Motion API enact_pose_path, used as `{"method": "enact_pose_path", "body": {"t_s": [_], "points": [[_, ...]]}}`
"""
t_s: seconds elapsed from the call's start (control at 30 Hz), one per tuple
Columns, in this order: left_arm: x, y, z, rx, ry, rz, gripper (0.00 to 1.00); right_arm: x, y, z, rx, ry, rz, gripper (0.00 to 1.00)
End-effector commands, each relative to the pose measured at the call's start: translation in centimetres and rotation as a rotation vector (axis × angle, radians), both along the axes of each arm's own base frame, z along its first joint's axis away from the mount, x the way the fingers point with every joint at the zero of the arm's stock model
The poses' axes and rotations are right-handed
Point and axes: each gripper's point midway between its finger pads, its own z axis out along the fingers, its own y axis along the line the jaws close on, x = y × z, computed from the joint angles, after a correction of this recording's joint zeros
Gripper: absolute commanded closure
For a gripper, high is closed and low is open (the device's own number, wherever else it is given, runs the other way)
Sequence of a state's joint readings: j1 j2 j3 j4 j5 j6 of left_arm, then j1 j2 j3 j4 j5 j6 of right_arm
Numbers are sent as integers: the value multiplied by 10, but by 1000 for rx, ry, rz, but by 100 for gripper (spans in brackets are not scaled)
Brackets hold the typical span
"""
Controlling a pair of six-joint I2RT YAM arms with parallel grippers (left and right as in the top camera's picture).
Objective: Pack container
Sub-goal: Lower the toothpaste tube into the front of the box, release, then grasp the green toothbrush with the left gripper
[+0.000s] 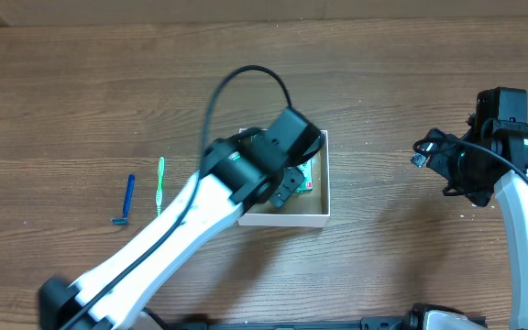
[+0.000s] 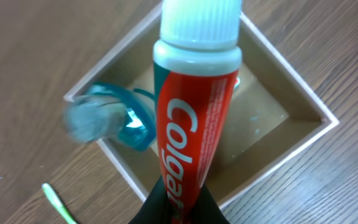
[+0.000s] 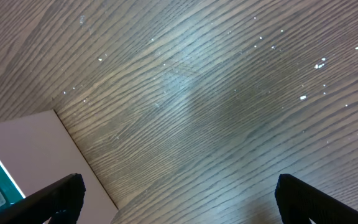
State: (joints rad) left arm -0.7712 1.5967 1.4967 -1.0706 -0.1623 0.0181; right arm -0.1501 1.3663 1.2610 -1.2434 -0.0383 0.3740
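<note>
Soft, even light falls from above on my worktop (image 1: pixel 62 92), bright without harsh patches; the shadow beside my left arm (image 1: pixel 154 243) is faint with fuzzy edges, and the arm's near end blurs. In my left wrist view the toothpaste tube (image 2: pixel 194 124) crowds the frame. Its white cap is slightly washed out and its print readable, while a teal and clear thing (image 2: pixel 104 118) beside it is smeared out of focus. In my right wrist view the wood carries a pale sheen and scattered white glints. The fingers (image 3: pixel 58 199) of my right hand (image 3: pixel 179 186) are dark, underexposed shapes in the bottom corners.
</note>
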Motion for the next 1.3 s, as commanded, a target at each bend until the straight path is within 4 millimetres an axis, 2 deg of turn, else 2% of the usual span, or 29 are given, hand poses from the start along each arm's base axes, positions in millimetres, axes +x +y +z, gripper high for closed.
{"method": "enact_pose_path", "body": {"t_s": [0.0,0.07,0.13,0.2,0.23,0.3,0.4,0.43,0.5,0.57,0.67,0.7,0.73,0.8,0.87,0.93,1.0,1.03,1.07,1.1,1.13,1.2,1.27], "points": [[7,-13,-51,85,99,-45,95,1,0,1,7,-8,-11,0],[8,-15,-81,135,158,-46,94,0,0,1,3,-8,3,0],[4,-16,-98,156,207,-51,87,0,0,1,4,-6,3,0],[3,-17,-100,153,220,-50,61,0,0,1,4,-5,3,0],[3,-17,-98,151,216,-50,58,0,0,1,4,-5,3,0],[4,-17,-84,145,208,-43,51,0,0,1,4,-5,3,0],[4,-15,-27,104,160,-24,51,0,0,1,1,-7,7,0],[5,-9,-6,97,128,11,50,1,0,1,0,-9,12,0],[8,14,35,91,30,134,50,1,0,1,-1,-9,13,0],[7,55,77,48,-77,330,47,1,0,1,-6,-12,29,0],[1,110,107,-31,-120,551,31,1,0,1,-8,-13,36,0],[1,139,114,-53,-126,665,22,1,0,1,-8,-13,36,0],[2,167,114,-71,-110,766,17,2,0,1,-10,-13,39,0],[8,192,97,-133,-17,878,16,2,-1,1,-15,-13,42,0],[11,211,69,-138,58,961,16,1,-1,1,-16,-13,45,0],[13,236,23,-122,126,1053,12,1,-1,1,-16,-13,45,0],[12,247,-21,-127,192,1100,10,1,-1,1,-16,-13,45,0],[8,249,-49,-143,248,1117,10,1,-1,1,-16,-13,45,0],[6,249,-64,-150,278,1123,10,1,-1,1,-16,-13,45,0],[1,248,-94,-150,336,1125,10,1,-1,1,-17,-13,52,0],[-4,249,-117,-134,374,1135,10,1,-1,1,-17,-13,52,0],[-10,249,-143,-102,426,1139,11,1,-1,1,-17,-13,52,0],[-11,248,-159,-83,462,1131,10,1,-1,1,-17,-13,52,0]]}}
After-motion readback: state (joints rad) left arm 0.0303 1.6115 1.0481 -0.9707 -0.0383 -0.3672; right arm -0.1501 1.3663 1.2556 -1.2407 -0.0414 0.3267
